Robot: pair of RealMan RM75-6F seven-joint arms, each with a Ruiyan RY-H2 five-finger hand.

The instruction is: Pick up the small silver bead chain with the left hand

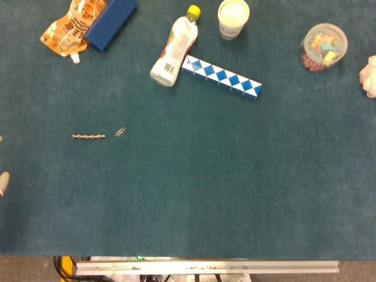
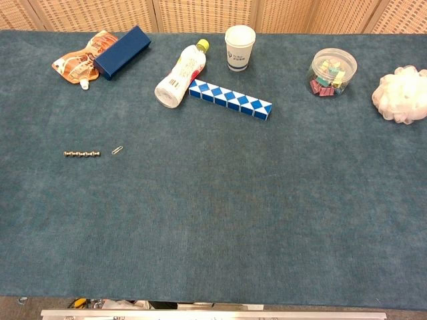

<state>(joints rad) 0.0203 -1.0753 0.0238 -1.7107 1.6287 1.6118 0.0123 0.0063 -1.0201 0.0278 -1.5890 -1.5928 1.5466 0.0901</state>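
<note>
Head view: the bead chain point(image 1: 89, 136) lies straight on the counter point(image 1: 194, 188), far left, a paperclip point(image 1: 120, 131) just beside its right end. Only fingertips of the left robot hand point(image 1: 3, 182) peek in; its grip state can't be told. Right robot hand unseen.

At the far left edge of the head view we see only a sliver of our left hand point(image 1: 3, 183): a pale fingertip low on the edge, another speck just above it. We cannot tell how its fingers lie. The chest view shows neither hand, and our right hand appears nowhere.
</note>
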